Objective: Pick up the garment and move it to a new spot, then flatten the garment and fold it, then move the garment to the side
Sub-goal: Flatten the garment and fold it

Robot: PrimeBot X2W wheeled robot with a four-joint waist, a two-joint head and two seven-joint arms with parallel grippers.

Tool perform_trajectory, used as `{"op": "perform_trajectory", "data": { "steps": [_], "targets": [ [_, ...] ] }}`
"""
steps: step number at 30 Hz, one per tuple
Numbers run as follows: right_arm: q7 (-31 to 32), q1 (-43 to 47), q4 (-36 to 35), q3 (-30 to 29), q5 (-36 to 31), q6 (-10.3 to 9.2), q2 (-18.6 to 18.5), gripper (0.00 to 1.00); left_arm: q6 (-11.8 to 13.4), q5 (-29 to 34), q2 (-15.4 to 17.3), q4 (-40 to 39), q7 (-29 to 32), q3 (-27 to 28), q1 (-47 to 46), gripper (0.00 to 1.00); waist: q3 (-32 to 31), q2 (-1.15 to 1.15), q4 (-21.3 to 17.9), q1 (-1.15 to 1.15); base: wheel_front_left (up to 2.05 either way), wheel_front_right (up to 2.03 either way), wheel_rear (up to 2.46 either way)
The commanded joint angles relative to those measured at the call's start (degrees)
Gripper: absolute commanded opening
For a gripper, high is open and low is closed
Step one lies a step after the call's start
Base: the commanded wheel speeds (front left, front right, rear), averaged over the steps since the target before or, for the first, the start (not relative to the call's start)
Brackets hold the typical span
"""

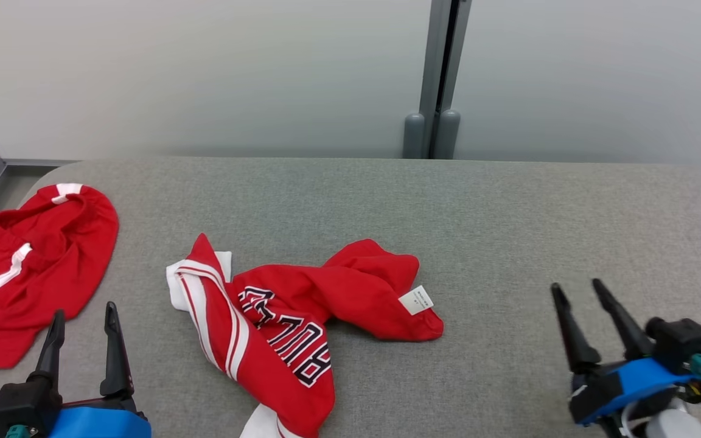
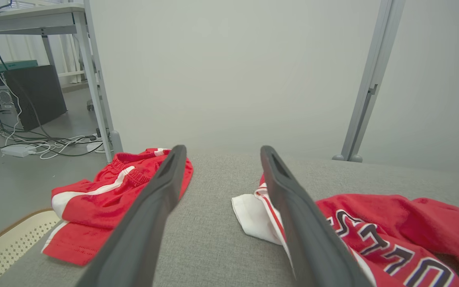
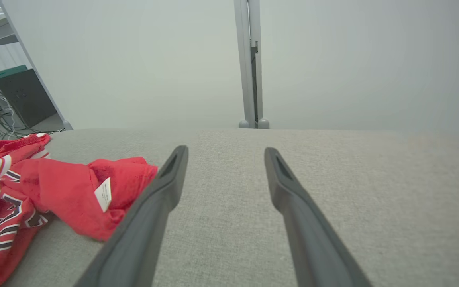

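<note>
Evidently the red lettered garment [image 1: 289,316] is lying crumpled at the near middle of the tabletop [image 1: 509,207] while the left jaws and right jaws are standing spread and empty either side, leaving flattening, folding and side placement outstanding.

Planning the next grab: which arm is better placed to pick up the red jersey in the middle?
Left, probably: the left fingers, open, sit close beside the jersey at its white sleeve; the right fingers, open, stand farther off across bare table.

Red garment [image 1: 283,304], dark lettering, crumpled, unfolded.
</note>
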Motion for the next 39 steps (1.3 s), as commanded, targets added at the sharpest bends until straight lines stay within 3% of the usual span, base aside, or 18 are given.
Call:
{"op": "perform_trajectory", "data": {
  "steps": [1,9,18,29,33,39],
  "targets": [
    [-0.2,1.9,-1.3,-2.2,-1.0,0.01,0.1,1.00,-0.2,0.3,-0.1,-0.2,-0.3,0.1,0.6,1.00,-0.3,0.00,-0.4,0.00,0.00,0.00,0.00],
    [-0.2,8.1,-6.7,-9.9,-3.9,0.01,2.0,1.00,-1.0,0.5,-0.2,0.3,-0.3,-1.1,0.7,1.00,-1.2,0.00,-1.6,0.00,0.00,0.00,0.00],
    [-0.2,12.4,-9.8,-10.6,-5.2,0.01,5.3,1.00,-1.6,0.0,0.5,0.6,-0.3,-1.6,1.2,1.00,-1.3,0.00,-2.6,0.00,0.00,0.00,0.00],
    [-0.2,12.2,-9.0,-10.3,-5.4,0.02,5.4,1.00,-0.9,-0.2,1.1,0.8,-0.2,-2.1,0.8,1.00,-0.8,0.00,-2.0,0.00,0.00,0.00,0.00],
    [-0.2,9.7,-8.7,-7.7,-6.0,0.01,4.6,1.00,-0.6,-0.3,1.0,0.5,-0.2,-2.3,-0.2,1.00,0.0,0.00,-1.2,0.00,0.00,0.00,0.00],
    [2.4,1.5,-7.2,1.8,-5.6,0.01,2.7,1.00,-0.4,-0.4,0.5,0.0,-0.2,-2.9,-1.7,1.00,2.4,0.00,-0.1,0.00,0.00,0.00,0.00]
  ]
}}
